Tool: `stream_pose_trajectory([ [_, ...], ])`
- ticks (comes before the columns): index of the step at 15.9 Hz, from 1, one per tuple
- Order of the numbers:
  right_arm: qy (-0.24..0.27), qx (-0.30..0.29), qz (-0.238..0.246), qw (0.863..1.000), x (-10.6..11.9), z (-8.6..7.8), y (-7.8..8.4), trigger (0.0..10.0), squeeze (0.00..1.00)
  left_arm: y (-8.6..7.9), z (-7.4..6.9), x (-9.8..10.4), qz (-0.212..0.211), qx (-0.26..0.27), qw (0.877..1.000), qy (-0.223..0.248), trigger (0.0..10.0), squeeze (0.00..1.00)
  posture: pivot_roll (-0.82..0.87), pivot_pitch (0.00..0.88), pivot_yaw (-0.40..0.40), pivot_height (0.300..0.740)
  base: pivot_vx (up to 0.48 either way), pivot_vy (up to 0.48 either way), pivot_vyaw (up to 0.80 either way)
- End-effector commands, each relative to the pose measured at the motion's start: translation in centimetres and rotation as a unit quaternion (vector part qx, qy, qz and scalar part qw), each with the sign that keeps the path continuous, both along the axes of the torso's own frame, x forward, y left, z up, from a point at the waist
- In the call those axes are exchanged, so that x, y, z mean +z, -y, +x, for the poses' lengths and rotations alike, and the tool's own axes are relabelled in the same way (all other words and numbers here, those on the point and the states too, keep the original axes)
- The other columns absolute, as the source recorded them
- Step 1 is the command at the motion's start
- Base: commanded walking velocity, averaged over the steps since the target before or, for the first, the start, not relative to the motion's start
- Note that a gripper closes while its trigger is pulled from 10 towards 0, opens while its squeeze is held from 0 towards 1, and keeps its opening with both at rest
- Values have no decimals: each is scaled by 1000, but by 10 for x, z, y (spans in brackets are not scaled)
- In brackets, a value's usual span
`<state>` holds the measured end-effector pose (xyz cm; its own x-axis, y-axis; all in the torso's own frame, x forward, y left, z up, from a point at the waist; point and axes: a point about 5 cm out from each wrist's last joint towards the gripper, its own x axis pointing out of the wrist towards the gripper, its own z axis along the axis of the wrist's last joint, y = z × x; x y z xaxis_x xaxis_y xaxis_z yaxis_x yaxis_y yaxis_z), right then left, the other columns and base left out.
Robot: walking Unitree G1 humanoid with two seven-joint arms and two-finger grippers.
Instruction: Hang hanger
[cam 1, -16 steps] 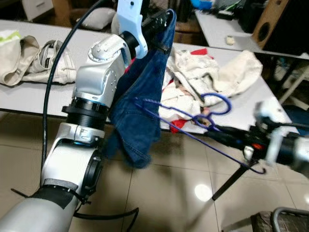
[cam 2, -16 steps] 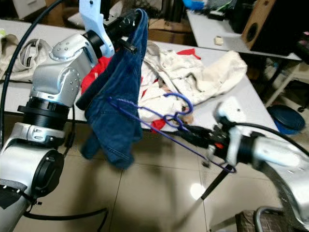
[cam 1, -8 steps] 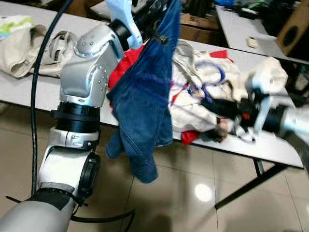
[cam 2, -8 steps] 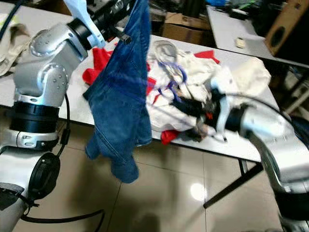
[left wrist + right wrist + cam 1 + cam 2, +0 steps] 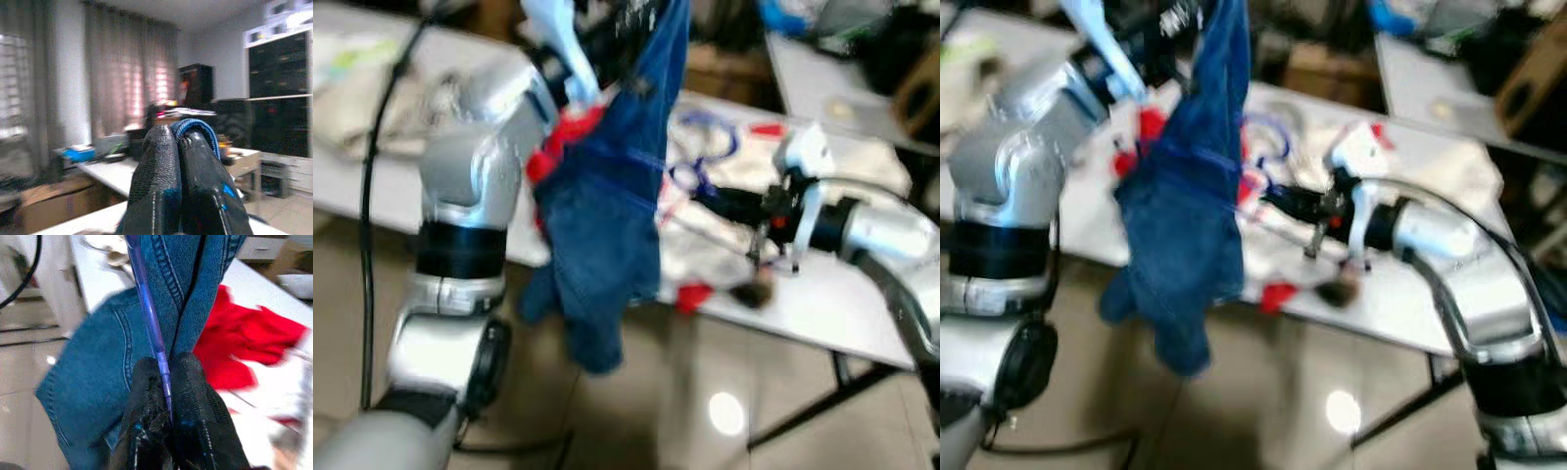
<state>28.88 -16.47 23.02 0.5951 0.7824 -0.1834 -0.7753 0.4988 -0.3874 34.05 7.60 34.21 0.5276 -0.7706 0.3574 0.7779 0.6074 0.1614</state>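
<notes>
While my left tool (image 5: 178,161) clamps the waistband of the blue jeans (image 5: 607,225) high above the tabletop (image 5: 822,304), my right tool (image 5: 164,396) pinches the purple hanger (image 5: 149,308) against the hanging denim.

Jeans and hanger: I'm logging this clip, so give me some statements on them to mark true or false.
1. The left gripper holds the jeans up above the floor. True.
2. The right gripper is open. False: it is shut on the hanger.
3. The hanger is red. False: it is blue-purple.
4. White and red clothes lie on the table. True.
5. The jeans lie folded on the table. False: they hang from the left gripper.
</notes>
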Motion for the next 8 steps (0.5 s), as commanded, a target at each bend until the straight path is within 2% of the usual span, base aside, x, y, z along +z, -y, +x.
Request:
stream_pose_trajectory([
  [1, 6, -24, -7, 1000, 2, 3, 7, 10000, 0, 13, -8, 10, 8, -31, 999, 20, 10000, 0, -45, 0, -105, 740, 356, 0, 0],
  [5, 26, -44, -16, 999, 9, 13, 9, 10000, 0, 13, -10, 17, 5, -43, 999, 28, 10000, 0, -49, 0, -98, 740, 356, 0, 0],
  [8, 90, -92, -33, 991, 29, 41, 13, 10000, 0, 12, -11, 29, -4, -53, 998, 46, 10000, 0, -49, 0, -98, 740, 353, 0, 0],
])
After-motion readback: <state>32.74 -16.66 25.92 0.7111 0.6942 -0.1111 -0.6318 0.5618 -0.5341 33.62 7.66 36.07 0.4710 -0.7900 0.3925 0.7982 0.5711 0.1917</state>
